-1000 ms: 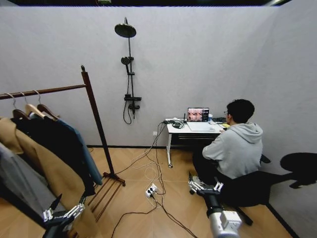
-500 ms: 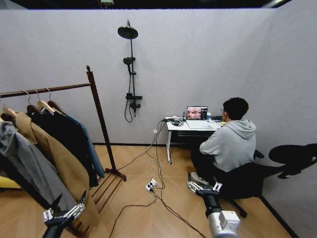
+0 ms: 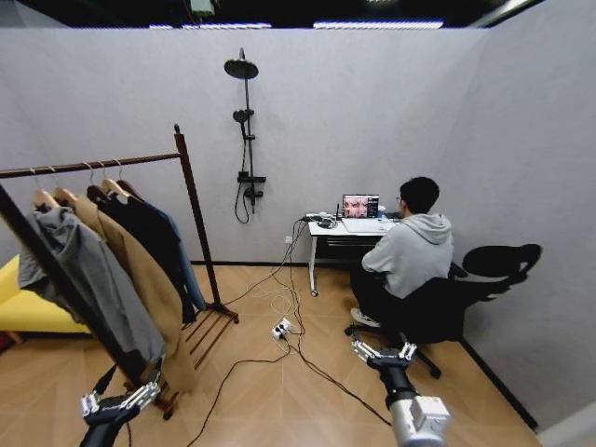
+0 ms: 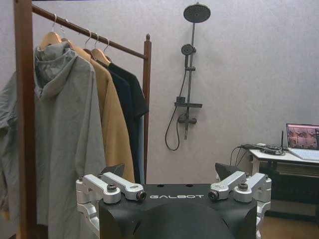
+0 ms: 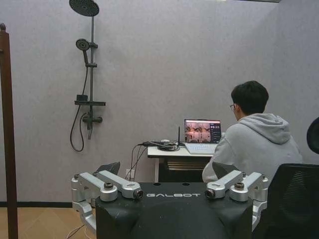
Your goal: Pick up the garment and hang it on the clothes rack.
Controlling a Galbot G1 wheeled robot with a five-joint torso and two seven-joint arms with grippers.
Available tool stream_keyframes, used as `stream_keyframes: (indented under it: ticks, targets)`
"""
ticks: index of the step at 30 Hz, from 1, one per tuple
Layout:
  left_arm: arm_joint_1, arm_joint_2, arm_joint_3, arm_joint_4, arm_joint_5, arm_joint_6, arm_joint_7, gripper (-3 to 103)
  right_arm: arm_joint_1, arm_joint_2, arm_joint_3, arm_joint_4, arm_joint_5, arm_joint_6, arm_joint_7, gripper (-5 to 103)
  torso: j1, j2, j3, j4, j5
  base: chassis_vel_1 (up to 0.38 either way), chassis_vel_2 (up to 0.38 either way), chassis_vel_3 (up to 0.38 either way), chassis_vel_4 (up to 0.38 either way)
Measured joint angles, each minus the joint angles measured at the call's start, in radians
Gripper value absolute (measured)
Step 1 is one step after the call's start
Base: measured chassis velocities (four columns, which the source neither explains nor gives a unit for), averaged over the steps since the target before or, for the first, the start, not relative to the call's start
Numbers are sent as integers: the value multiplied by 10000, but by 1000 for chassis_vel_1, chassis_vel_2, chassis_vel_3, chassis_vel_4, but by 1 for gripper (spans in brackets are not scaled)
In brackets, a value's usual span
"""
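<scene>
**A:** Where is the garment [image 3: 189, 271]?

**B:** It hangs on the clothes rack [image 3: 193, 223], at about ten o'clock from the robot. It is the last piece on the bar, right by the far upright, and only a blue strip of it shows behind a dark top [image 3: 149, 237]. The tan coat [image 3: 140, 284] and grey hoodie [image 3: 88, 270] hang nearer to us.

**A:** And the hands?

**B:** The left hand [image 3: 128, 377] is low at eleven o'clock, fingers spread and holding nothing. The right hand [image 3: 382, 352] is at one o'clock, also released and empty. Neither touches the clothes.

**A:** What could go wrong from here?

**B:** I'd say grabbing the wrong piece. The hoodie and coat are closer to the left hand, and the clothes are packed tightly together. A reach could also catch a neighbouring sleeve and drag its hanger off the bar.

**A:** Anything on the floor?

**B:** Cables [image 3: 296, 358] and a power strip [image 3: 280, 329] lie loose at twelve o'clock. Driving over them could snag a wheel.
</scene>
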Motion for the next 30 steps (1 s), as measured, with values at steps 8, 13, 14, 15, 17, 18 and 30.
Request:
stream_keyframes:
  ticks: [8, 13, 14, 15, 17, 18, 30]
  targets:
    - [1, 0, 0, 0, 0, 0, -3, 100, 4, 45, -140, -74, -93, 22, -7, 100, 0, 1, 0, 2, -5, 264, -303, -287, 274]
    - [0, 0, 0, 0, 0, 0, -1, 100, 7, 47, -169, -108, -107, 25, -11, 100, 5, -1, 0, 0, -5, 215, -300, -278, 230]
    - [0, 0, 0, 0, 0, 0, -2, 100, 9, 43, -177, -119, -109, 26, -13, 100, 5, 0, 0, 1, -5, 223, -301, -300, 213]
    - [0, 0, 0, 0, 0, 0, -2, 100, 9, 43, -177, -119, -109, 26, -13, 100, 5, 0, 0, 1, -5, 223, -301, -300, 213]
    - [0, 0, 0, 0, 0, 0, -3, 100, 13, 41, -203, -139, -113, 27, -16, 100, 6, -1, 1, 1, -7, 205, -301, -338, 206]
    - [0, 0, 0, -1, 0, 0, 0, 100, 23, 42, -229, -172, -128, 32, -17, 100, 4, 0, 0, -1, 0, 214, -343, -359, 198]
    - [2, 0, 0, 0, 0, 0, -2, 100, 6, 139, -341, -372, -296, 262, -322, 100, -7, 6, -3, 2, -5, 190, -242, -256, 193]
